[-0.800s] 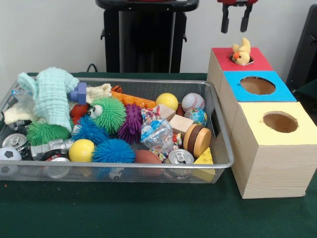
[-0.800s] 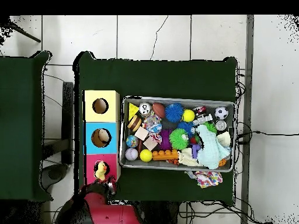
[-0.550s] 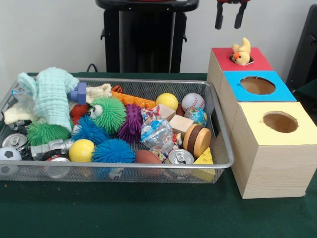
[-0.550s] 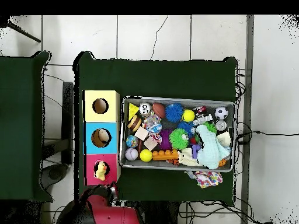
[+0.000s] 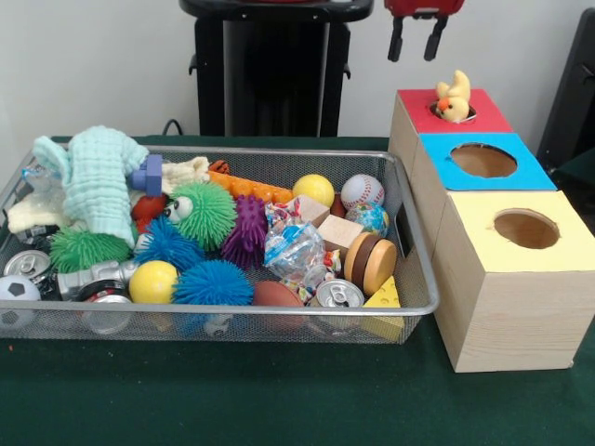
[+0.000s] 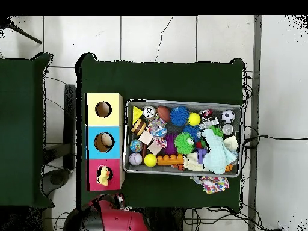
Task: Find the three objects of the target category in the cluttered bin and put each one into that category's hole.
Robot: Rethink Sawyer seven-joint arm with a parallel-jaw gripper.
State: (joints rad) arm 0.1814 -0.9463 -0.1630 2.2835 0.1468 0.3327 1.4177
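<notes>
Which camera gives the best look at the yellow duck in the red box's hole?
The front view: the yellow duck shows side-on, head and body poking out of the red box hole. The overhead view shows only a small yellow shape from above, seated in that hole.

We see gripper [image 5: 413, 41] slightly lower now, shifted left in front view, away from above red box [image 5: 455, 112] toward space over bin's [image 5: 409, 237] far right corner. Fingers spread as before, nothing between them. In overhead view, arm [image 6: 114, 218] has drawn back toward bottom edge, clear of red box. Yellow plush duck [image 5: 454, 98] sits uncovered in red box's hole.
</notes>
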